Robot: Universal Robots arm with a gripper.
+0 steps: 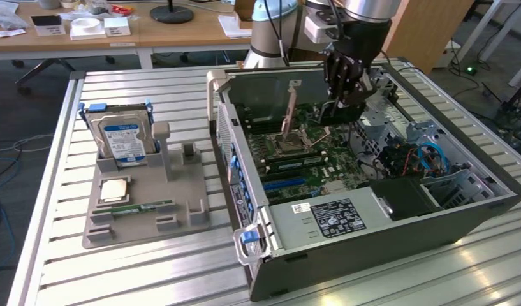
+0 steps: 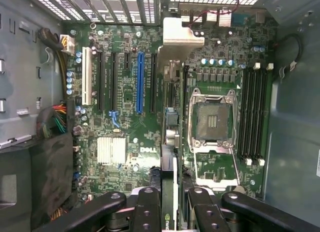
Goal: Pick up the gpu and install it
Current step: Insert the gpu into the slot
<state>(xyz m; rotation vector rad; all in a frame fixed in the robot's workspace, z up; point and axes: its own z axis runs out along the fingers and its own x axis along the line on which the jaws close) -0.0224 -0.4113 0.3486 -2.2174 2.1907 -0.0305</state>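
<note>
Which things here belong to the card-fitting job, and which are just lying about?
In the job: gripper, graphics card it grips, open computer, motherboard.
Lying about: hard drive, processor chip, memory stick, grey tray.

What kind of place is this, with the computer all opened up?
Probably a robotics lab or workshop: a robot arm's end effector holds the gpu inside an open computer case on a slatted metal table, office desks behind.
</note>
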